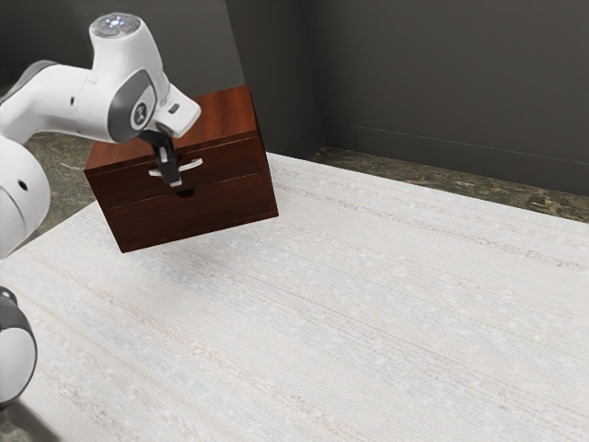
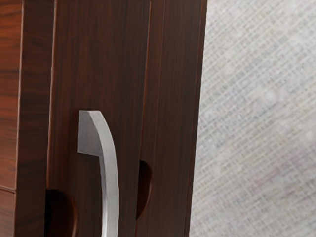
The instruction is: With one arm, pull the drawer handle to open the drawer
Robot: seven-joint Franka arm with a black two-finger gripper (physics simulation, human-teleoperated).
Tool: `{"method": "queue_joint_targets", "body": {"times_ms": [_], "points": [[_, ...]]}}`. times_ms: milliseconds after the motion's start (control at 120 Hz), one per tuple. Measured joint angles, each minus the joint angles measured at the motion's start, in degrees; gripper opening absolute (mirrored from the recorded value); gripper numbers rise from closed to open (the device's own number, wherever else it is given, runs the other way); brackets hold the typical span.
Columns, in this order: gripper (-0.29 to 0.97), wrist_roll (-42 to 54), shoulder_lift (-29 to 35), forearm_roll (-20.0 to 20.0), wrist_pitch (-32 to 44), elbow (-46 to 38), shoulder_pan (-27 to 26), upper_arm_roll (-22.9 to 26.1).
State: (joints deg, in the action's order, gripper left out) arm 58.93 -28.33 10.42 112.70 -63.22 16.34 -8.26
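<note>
A dark red-brown wooden cabinet (image 1: 184, 175) stands at the back left of the table, with a drawer front (image 1: 221, 164) across its upper half. A curved silver handle (image 1: 191, 166) is fixed to that front. My black gripper (image 1: 169, 170) hangs right at the handle, open, with one finger above the bar and one below it. Seen from the wrist, the handle (image 2: 101, 163) runs close under my hand against the drawer front (image 2: 98, 74), with dark rounded shadows on either side of it. The drawer front looks level with the cabinet face.
A pale woven cloth covers the table (image 1: 368, 313) in front of the cabinet and toward the exterior view's right. Dark walls and a stone floor (image 1: 442, 175) lie behind. My white arm (image 1: 64, 101) comes in from the upper left.
</note>
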Motion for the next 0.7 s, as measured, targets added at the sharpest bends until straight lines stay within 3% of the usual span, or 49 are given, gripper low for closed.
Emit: {"method": "queue_joint_targets", "body": {"times_ms": [700], "points": [[0.56, 0.4, -1.9, -0.4, 1.3, 0.0, 0.4, 0.0]]}}
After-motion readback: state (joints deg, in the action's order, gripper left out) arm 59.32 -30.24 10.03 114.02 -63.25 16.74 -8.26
